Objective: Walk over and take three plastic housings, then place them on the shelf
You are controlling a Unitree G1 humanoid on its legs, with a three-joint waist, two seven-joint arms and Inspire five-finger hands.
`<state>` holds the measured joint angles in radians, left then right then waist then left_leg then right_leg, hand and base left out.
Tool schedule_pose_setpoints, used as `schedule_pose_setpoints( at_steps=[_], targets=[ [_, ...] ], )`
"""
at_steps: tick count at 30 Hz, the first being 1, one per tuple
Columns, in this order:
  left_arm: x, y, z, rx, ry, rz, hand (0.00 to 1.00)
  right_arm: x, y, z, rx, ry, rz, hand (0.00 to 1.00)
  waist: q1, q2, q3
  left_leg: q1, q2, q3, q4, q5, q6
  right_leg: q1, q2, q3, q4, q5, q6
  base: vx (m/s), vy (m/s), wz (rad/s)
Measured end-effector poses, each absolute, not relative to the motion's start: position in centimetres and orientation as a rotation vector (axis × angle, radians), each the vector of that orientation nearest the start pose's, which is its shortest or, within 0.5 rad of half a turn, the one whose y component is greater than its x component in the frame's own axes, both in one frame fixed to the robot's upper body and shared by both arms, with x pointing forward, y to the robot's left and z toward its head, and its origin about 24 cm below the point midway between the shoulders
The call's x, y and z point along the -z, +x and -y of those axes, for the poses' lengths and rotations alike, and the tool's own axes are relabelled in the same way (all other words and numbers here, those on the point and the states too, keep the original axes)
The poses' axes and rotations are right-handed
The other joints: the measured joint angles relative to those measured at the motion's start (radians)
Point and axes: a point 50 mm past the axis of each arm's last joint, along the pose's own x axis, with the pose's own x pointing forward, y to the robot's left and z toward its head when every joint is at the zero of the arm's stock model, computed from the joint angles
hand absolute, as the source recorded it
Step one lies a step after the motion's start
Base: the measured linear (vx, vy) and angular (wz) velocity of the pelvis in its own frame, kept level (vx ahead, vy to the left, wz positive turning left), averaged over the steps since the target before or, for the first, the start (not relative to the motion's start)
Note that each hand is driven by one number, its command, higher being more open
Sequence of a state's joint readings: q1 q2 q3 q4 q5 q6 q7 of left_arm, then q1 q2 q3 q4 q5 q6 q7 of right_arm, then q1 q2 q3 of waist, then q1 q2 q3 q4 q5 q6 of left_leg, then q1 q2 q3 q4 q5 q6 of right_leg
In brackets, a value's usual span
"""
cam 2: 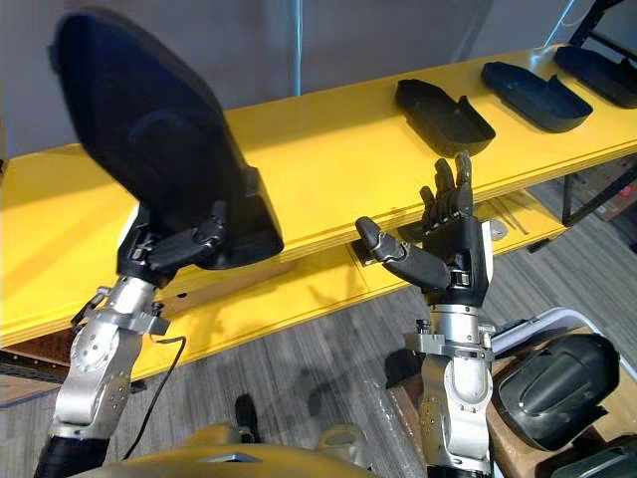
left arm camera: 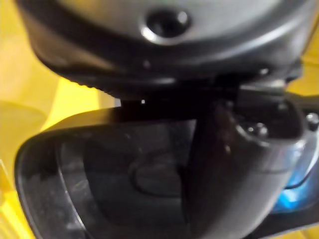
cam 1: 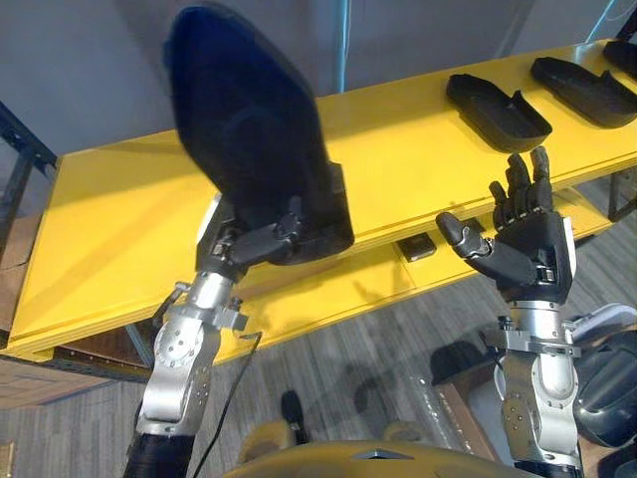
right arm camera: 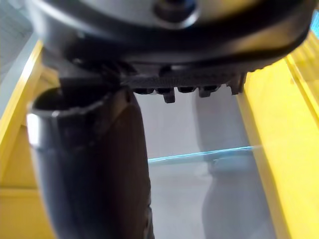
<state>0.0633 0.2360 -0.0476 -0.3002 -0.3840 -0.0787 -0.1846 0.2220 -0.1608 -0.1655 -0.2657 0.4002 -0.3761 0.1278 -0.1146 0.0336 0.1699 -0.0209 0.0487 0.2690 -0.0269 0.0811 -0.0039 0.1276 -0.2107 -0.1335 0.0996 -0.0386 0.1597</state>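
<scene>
My left hand (cam 1: 261,242) is shut on a large black plastic housing (cam 1: 249,139), held upright above the yellow shelf (cam 1: 119,229) at its left half. The same housing (left arm camera: 124,179) sits under the thumb in the left wrist view. Two black housings (cam 1: 496,110) (cam 1: 582,90) lie on the shelf's top board at the right, and the edge of a third (cam 1: 623,52) shows at the far right. My right hand (cam 1: 523,244) stands open and empty, fingers straight up, in front of the shelf's edge below those housings.
A lower yellow board (cam 1: 328,294) runs under the top board, with a small dark block (cam 1: 416,248) on it. Dark housings (cam 2: 547,393) lie in a box on the grey floor at lower right. A grey wall (cam 1: 100,60) stands behind the shelf.
</scene>
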Motion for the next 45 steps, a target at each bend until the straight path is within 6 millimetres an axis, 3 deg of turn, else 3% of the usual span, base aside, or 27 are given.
schedule_pose_setpoints(
  at_steps=[4,6,11,15,19,26,34,38,45],
  targets=[
    [-9.8,25.1,-16.4,0.282,-0.115,0.192,0.00,-9.4,19.7,21.6,0.021,0.147,0.426,1.00,-0.006,0.018,-0.011,0.047,-0.006,0.068,-0.062,0.030,-0.004,-0.010,-0.006,0.011,-0.009,-0.019,-0.024,-0.06,0.008,-0.40],
    [-9.1,25.9,-17.0,0.248,-0.091,0.134,0.00,-9.0,19.5,21.2,-0.008,0.152,0.407,1.00,-0.014,0.020,-0.012,0.044,-0.007,0.094,-0.062,0.036,-0.008,-0.023,-0.011,0.021,-0.019,-0.037,-0.013,-0.08,-0.025,-0.44],
    [-5.6,28.8,-18.9,0.114,-0.135,-0.073,0.00,-6.9,18.9,21.0,-0.056,0.246,0.291,1.00,-0.079,0.064,-0.033,0.045,0.011,0.118,-0.063,0.056,-0.022,-0.046,0.010,0.044,-0.004,-0.040,-0.006,-0.03,-0.027,-0.19],
    [-6.7,31.7,-20.1,0.064,-0.161,-0.085,0.00,-5.7,18.6,20.2,-0.163,0.292,0.201,1.00,-0.091,0.069,-0.035,0.042,0.031,0.152,-0.063,0.071,-0.022,-0.090,0.028,0.087,0.029,-0.043,-0.011,-0.03,-0.020,-0.27],
    [-8.0,33.8,-22.0,-0.044,-0.168,-0.095,0.00,-5.0,18.6,18.0,-0.326,0.310,0.139,1.00,-0.129,0.083,-0.033,0.032,0.037,0.169,-0.063,0.076,-0.022,-0.127,0.035,0.118,0.051,-0.044,-0.013,-0.03,-0.003,-0.17],
    [-7.7,34.5,-23.3,-0.158,-0.263,-0.141,0.00,-4.0,18.0,15.8,-0.443,0.344,0.053,1.00,-0.160,0.103,-0.023,0.023,0.039,0.195,-0.062,0.076,-0.022,-0.157,0.038,0.143,0.064,-0.043,-0.010,0.00,0.002,-0.09],
    [-9.3,35.5,-22.9,-0.207,-0.410,-0.132,0.00,-3.5,17.6,14.2,-0.507,0.372,0.016,1.00,-0.166,0.110,0.021,0.000,0.040,0.210,-0.062,0.087,-0.015,-0.200,0.039,0.161,0.094,-0.042,-0.009,0.00,-0.002,-0.03],
    [-10.1,35.6,-23.4,-0.224,-0.469,-0.095,0.00,-4.3,17.6,13.8,-0.530,0.365,0.047,1.00,-0.162,0.104,0.061,-0.008,0.046,0.218,-0.062,0.082,-0.022,-0.219,0.039,0.166,0.112,-0.042,-0.008,-0.01,0.001,-0.01],
    [-12.3,35.8,-23.4,-0.230,-0.514,0.036,0.00,-9.3,18.5,12.4,-0.650,0.318,0.262,1.00,-0.152,0.095,0.124,-0.045,0.053,0.258,-0.062,0.084,-0.026,-0.275,0.034,0.166,0.146,-0.042,-0.005,-0.02,-0.003,0.03]
  ],
)
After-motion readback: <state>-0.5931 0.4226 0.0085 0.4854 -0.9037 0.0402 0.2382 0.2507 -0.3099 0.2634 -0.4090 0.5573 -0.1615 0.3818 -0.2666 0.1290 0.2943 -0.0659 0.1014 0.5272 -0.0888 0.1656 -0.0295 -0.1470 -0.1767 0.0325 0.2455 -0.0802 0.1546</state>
